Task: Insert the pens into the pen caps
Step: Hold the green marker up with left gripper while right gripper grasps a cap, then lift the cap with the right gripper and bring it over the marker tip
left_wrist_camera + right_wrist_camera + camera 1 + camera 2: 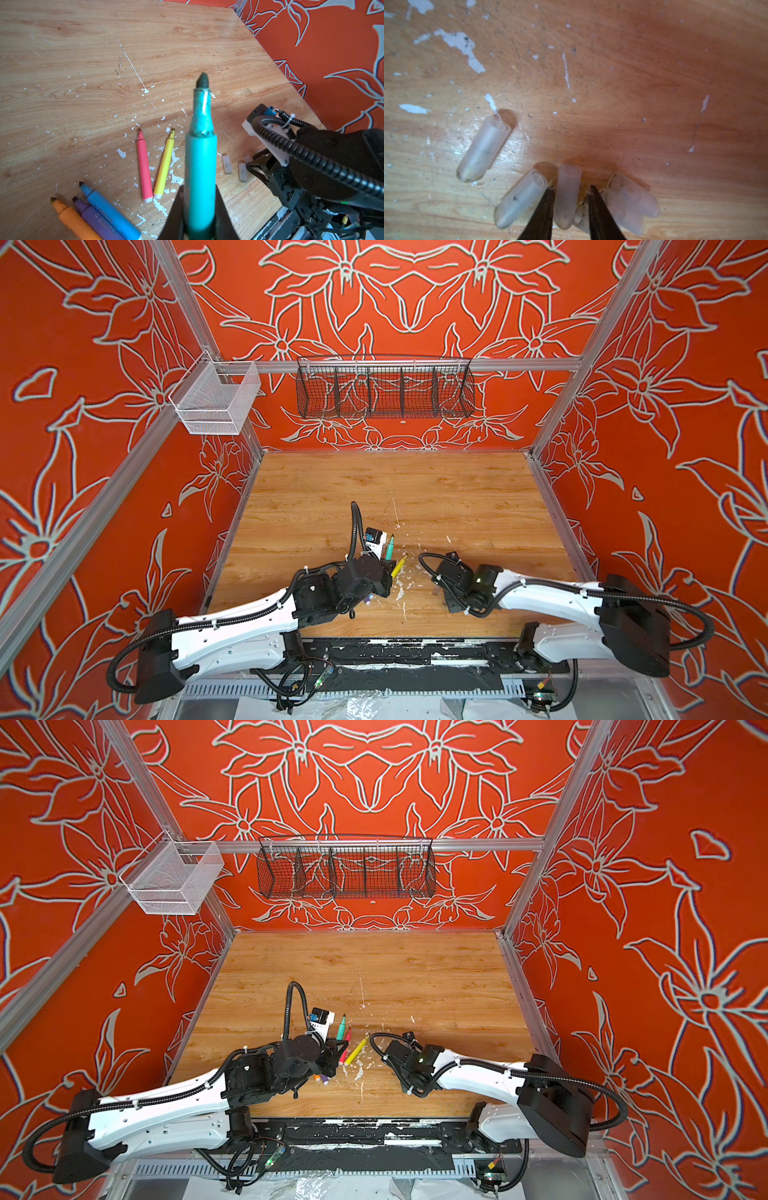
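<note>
Left gripper [199,200] is clamped tight on the green pen [200,166], holding it low on the barrel. The dark tip sticks out past the fingers, away from the wrist. In both top views the green pen [389,549] stands off the table [457,497] near the middle, tip toward the back wall. Right gripper [571,187] is down on the table among the caps, to the right of the pen with a clear gap between them. Its jaws are only a little apart, one on each side of a clear cap [568,197]. I cannot tell whether they are pinching it or just flanking it. That cap's long axis runs in line with the fingers, and what looks like its open mouth faces out past the fingertips. Other caps lie touching or just beside it, one cap [521,199] and a blurred cap [631,199] on either side, plus a loose cap [483,149] further off. The rest are flat on the table by the left gripper: pink pen [144,168] and yellow pen [165,166] side by side, then blue pen [108,207], purple pen [93,218] and orange pen [70,218] in a fan. Next the cap likely has to come up with its mouth turned onto the pen tip's line. The right arm is the nearer one for that.
</note>
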Controlling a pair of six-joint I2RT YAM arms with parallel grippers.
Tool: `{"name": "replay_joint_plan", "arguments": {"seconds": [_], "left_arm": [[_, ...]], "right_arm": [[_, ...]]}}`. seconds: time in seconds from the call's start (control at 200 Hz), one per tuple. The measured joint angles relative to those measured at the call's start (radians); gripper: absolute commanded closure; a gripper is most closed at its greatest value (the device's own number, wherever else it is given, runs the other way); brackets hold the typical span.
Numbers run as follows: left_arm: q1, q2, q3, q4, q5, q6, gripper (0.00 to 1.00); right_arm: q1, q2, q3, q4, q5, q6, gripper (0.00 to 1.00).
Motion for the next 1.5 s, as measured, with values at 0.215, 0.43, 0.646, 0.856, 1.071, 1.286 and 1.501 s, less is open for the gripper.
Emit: {"name": "replay_joint_plan", "arguments": {"seconds": [0.215, 0.43, 0.646, 0.856, 1.071, 1.286, 1.501], "left_arm": [[0.0, -0.003, 0.0, 0.0, 0.009, 0.0, 1.0], [0.0, -0.013, 0.0, 0.0, 0.016, -0.001, 1.0], [0.0, -0.018, 0.0, 0.0, 0.029, 0.0, 1.0], [0.0, -0.027, -0.009, 0.032, 0.105, 0.018, 1.0], [0.0, -0.062, -0.06, 0.118, 0.228, 0.043, 1.0], [0.0, -0.057, -0.061, 0.199, 0.315, 0.04, 1.0], [0.0, -0.026, -0.061, 0.274, 0.369, 0.022, 1.0]], "right_arm": [[-0.005, 0.003, -0.004, 0.034, -0.003, 0.006, 0.72], [-0.005, 0.006, -0.004, 0.047, -0.007, 0.01, 0.8], [-0.005, 0.002, -0.006, 0.049, -0.011, 0.016, 0.85], [-0.006, -0.072, -0.021, 0.031, -0.006, 0.026, 0.88], [-0.006, -0.293, 0.035, -0.016, 0.048, 0.035, 0.93], [-0.006, -0.513, 0.15, 0.045, 0.081, 0.034, 0.93], [-0.006, -0.615, 0.148, 0.28, 0.05, 0.037, 0.95]]}}
